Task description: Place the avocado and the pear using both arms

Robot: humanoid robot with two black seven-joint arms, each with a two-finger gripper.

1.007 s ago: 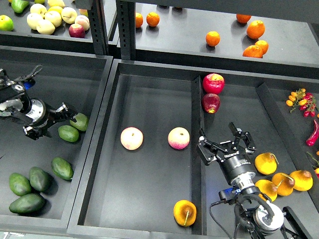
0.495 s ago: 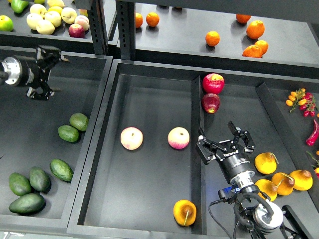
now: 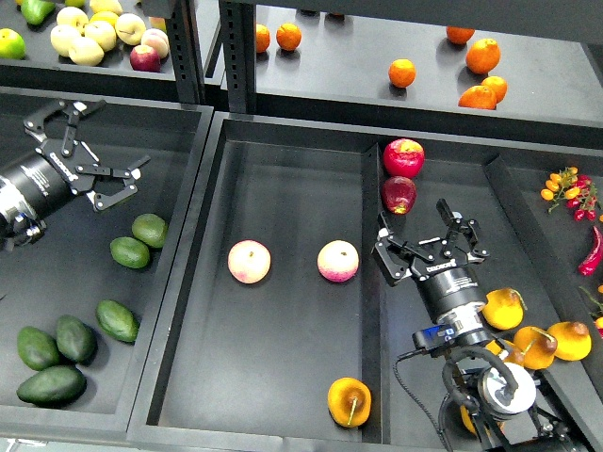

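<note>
Several dark green avocados (image 3: pixel 53 384) lie at the front left of the left tray (image 3: pixel 170 282), with two smaller, lighter ones (image 3: pixel 130 251) further back. One orange-yellow pear (image 3: pixel 350 402) lies at the front of the middle tray (image 3: pixel 283 179). More pears (image 3: pixel 502 308) lie in the right tray. My left gripper (image 3: pixel 94 151) is open and empty, above and behind the two small avocados. My right gripper (image 3: pixel 426 243) is open and empty just right of the divider, left of the pears in the right tray.
Two pink-and-cream apples (image 3: pixel 249 261) (image 3: pixel 337 261) sit mid-tray. Two red apples (image 3: pixel 402 157) lie at the back of the right tray. Oranges (image 3: pixel 483 55) and yellow apples (image 3: pixel 87 38) are on the rear shelf. Cherry tomatoes (image 3: pixel 568 188) and a red chili (image 3: pixel 592 252) are at the far right.
My left gripper rose from the small avocados towards the back, jaws spread wide. My right gripper shifted slightly back. No fruit moved.
</note>
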